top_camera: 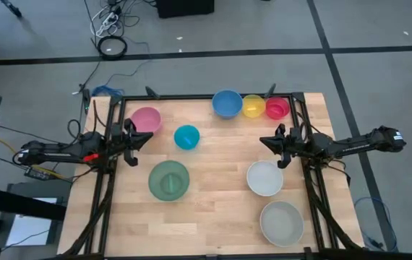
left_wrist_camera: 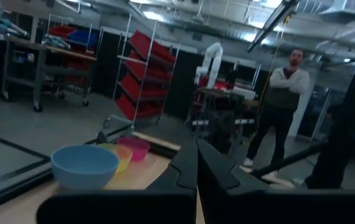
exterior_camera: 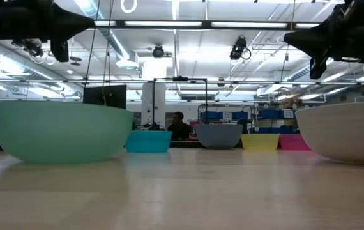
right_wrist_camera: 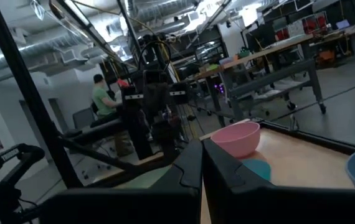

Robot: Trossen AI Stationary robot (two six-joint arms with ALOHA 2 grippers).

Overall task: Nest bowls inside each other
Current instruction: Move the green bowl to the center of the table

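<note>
The high view looks straight down from well above on the whole wooden table (top_camera: 213, 217) and both arms; the low view sits at table-top height, very near the green bowl (exterior_camera: 60, 131) and the white bowl (exterior_camera: 348, 133), facing level across the boards into the room, and it shares with the high view the far row of blue bowl (top_camera: 227, 103), yellow bowl (top_camera: 254, 106) and red bowl (top_camera: 277, 107). The left wrist view faces across the table toward that same row and a standing person (left_wrist_camera: 283, 106) beyond; the right wrist view faces the opposite way, toward the pink bowl (right_wrist_camera: 235, 137), the cyan bowl (right_wrist_camera: 256, 168) and the left arm (right_wrist_camera: 6, 165).
</note>
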